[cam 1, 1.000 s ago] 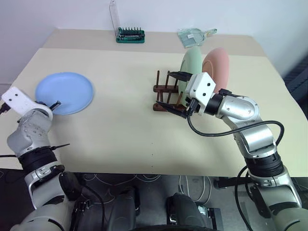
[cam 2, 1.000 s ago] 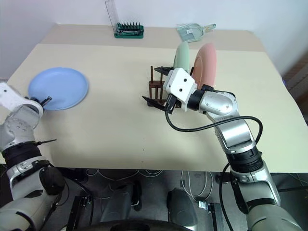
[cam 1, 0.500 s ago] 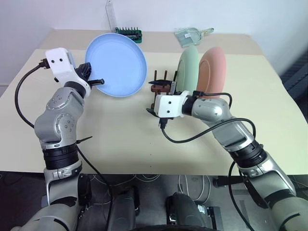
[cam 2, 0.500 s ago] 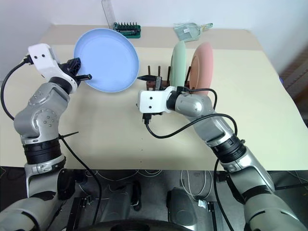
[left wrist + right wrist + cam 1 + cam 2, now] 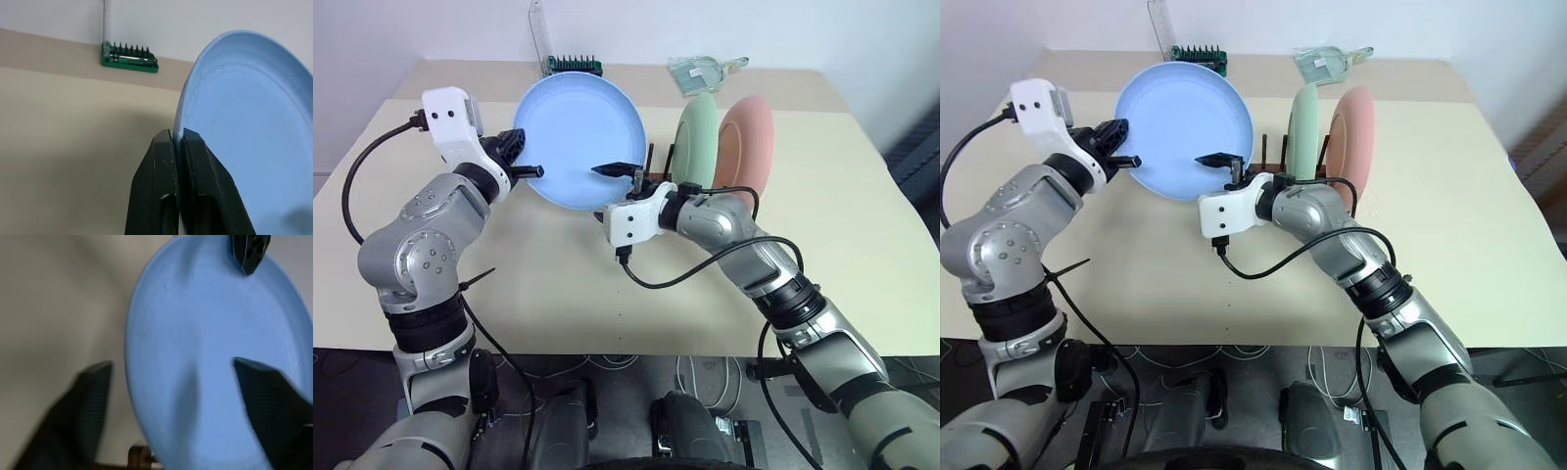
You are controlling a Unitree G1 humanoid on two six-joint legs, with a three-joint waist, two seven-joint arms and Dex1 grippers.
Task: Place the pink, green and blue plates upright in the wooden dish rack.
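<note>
The blue plate [image 5: 579, 137] hangs upright above the table, just left of the wooden dish rack [image 5: 651, 157]. My left gripper [image 5: 524, 166] is shut on its left rim, and the pads [image 5: 168, 161] pinch the edge. My right gripper [image 5: 625, 176] is open at the plate's lower right rim. One finger stands before the plate's face and the other behind it [image 5: 90, 401], both still apart from it. The green plate [image 5: 698, 142] and the pink plate [image 5: 749, 147] stand upright side by side in the rack.
A green tool holder with black bits [image 5: 575, 66] and a clear plastic piece [image 5: 700, 73] lie at the table's back edge. The cream tabletop [image 5: 558, 284] is open in front of the arms and to the left.
My left gripper lifted the blue plate off the table, tipped it upright and carried it right toward the rack. My right gripper rolled, moved left to the plate's rim and its jaws narrowed.
</note>
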